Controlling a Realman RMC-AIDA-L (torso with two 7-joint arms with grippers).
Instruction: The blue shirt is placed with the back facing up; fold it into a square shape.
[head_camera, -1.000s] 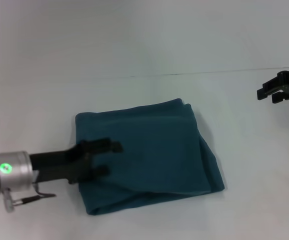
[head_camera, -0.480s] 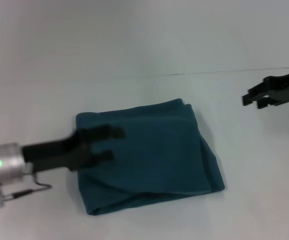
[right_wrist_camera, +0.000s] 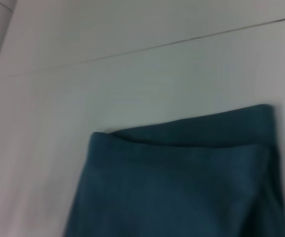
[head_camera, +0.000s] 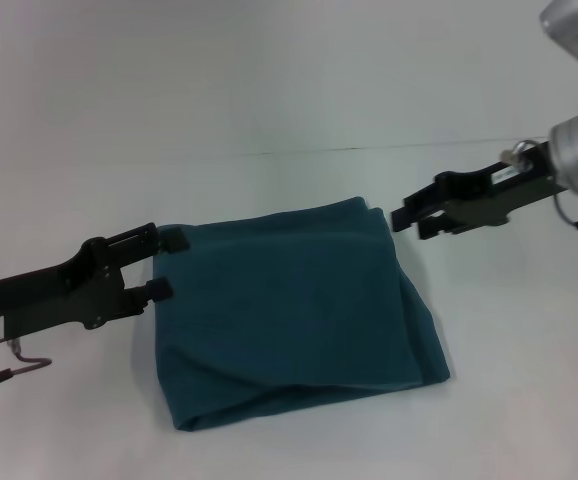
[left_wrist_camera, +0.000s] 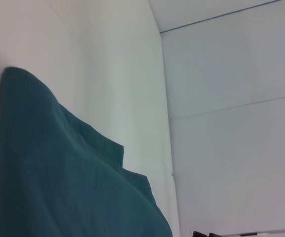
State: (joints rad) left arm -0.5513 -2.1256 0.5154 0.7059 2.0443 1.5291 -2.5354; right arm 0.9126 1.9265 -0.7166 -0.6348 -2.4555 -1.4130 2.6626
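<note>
At frame centre in the head view lies the blue shirt (head_camera: 294, 310), already folded into a thick, roughly square packet flat on the white surface (head_camera: 269, 90). Lower edge shows stacked layers, and the right side bulges a bit w/ a loose fold near the lower right corner.

Left claw (head_camera: 168, 265) sits at mid-left of frame, its fingers spread apart and gripping nothing, tips just at the shirt's left edge; whether they touch the cloth I can't tell. Right claw (head_camera: 410, 220) is at upper right, also spread and empty, tips just beside the shirt's upper right corner and apparently above the surface.

Step, by my read: folding looks basically done, so this is either a final tidy or a check. Shape is near square but slightly skewed, lower edge slanting. If a touch-up is wanted, next move would call for squaring the bulging right side and flattening layers w/o dragging the whole packet, since soft cloth slides easily.

Hard to see: both wrist views show only shirt and surface, no fingers of their own. Left wrist view cuts the shirt off at the frame's lower edge; right wrist view crops its lower part too. No lettering visible, so which side is up is unclear. Inner folds hidden.
</note>
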